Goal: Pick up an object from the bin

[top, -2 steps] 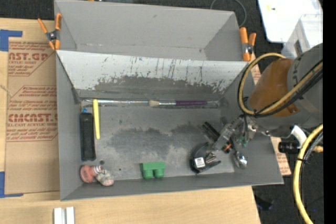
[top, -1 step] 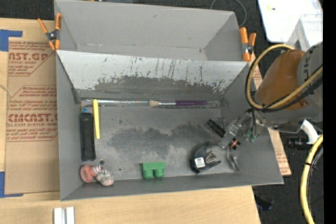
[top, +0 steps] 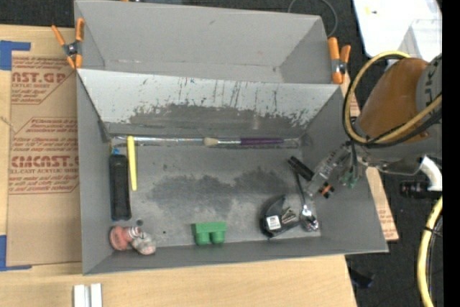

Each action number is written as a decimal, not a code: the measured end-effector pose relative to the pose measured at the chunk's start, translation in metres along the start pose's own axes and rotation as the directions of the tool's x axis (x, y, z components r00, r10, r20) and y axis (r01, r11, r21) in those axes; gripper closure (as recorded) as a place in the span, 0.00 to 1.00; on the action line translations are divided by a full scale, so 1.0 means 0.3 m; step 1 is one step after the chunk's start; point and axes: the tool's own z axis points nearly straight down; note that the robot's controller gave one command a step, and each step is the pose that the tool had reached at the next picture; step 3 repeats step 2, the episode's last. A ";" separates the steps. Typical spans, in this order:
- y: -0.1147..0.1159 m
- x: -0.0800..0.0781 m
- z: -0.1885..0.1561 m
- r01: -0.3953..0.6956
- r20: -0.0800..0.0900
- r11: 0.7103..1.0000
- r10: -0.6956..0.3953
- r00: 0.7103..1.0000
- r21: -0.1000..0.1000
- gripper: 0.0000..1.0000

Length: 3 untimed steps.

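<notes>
One grey metal bin [top: 95, 183] with sloping walls holds eight loose things, one of each kind, lying well apart except for pairs at 5 and 9 o'clock. One robot arm [top: 399, 101] with an orange cover comes over the rim at 3 o'clock. Its claw [top: 323, 180] hangs close to the right wall, and its tip is a tangle of dark parts and wires, so I cannot tell whether it is open or closed. Along the back of the floor, at 12 o'clock, lies a long thin brush with a purple handle [top: 244, 143]. At 9 o'clock a black rectangular bar [top: 119, 187] lies lengthwise, with a yellow stick [top: 131, 163] just beside it. At 5 o'clock sits a round black device with a white label [top: 274, 221]. Close by it, below the claw, is a small shiny metal piece [top: 309, 219]; what either of them is, and whether they touch, is unclear. A green block [top: 209, 233] lies at 6 o'clock, and a pink and red lump [top: 133, 238] of unclear shape at 7 o'clock. Nearest the claw is a short black stick [top: 300, 167], tilted, just beside it at 3 o'clock.
</notes>
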 end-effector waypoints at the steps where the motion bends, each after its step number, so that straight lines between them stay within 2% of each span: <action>1: 0.000 0.001 -0.023 0.000 -0.002 1.000 0.000 1.000 0.001 1.00; 2: 0.000 0.004 -0.083 0.000 -0.004 1.000 0.000 1.000 0.002 1.00; 3: 0.000 0.004 -0.083 0.000 -0.004 1.000 0.000 1.000 0.002 1.00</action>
